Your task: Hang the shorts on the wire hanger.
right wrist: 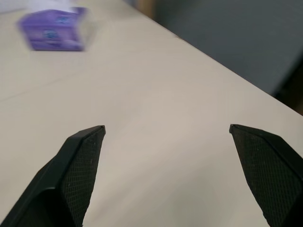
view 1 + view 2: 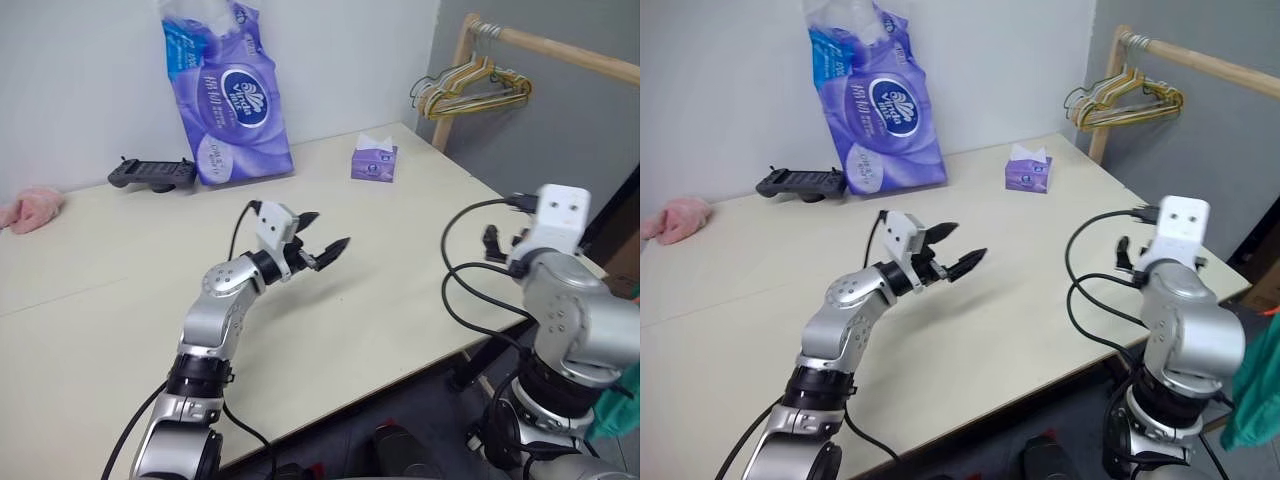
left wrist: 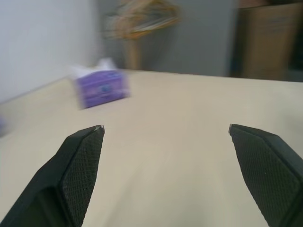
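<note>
Teal-green cloth, seemingly the shorts (image 2: 1258,385), shows at the right edge, below table height and beyond my right arm. At the left end of the hangers on the wooden rail hangs a thin dark wire (image 2: 424,92); I cannot tell whether it is the wire hanger. My left gripper (image 2: 328,230) is open and empty, hovering level over the middle of the beige table (image 2: 400,300). In the right wrist view my right gripper (image 1: 166,126) is also open and empty, above the table near its right edge.
A wooden rail (image 2: 560,45) at the back right carries bunched gold and pale hangers (image 2: 478,88). A big purple tissue pack (image 2: 228,95), a small purple tissue box (image 2: 374,162), a black controller (image 2: 152,173) and a pink fluffy cloth (image 2: 30,210) line the table's far side.
</note>
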